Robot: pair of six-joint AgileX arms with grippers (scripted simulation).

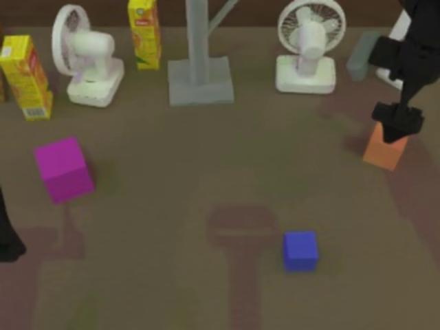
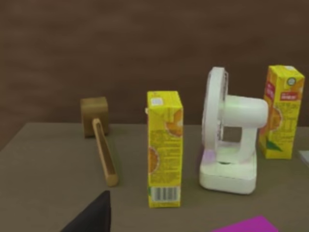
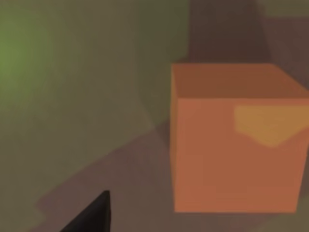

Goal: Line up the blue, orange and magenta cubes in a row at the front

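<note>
our right gripper [image 1: 397, 128] directly over orange cube [image 1: 385, 150] at table's right, finger state unclear | magenta cube [image 1: 64, 169] far left | blue cube [image 1: 300, 250] front centre | left arm parked at left edge

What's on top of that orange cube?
The right gripper is directly above the orange cube, covering part of its top. Whether it touches the cube cannot be seen.
</note>
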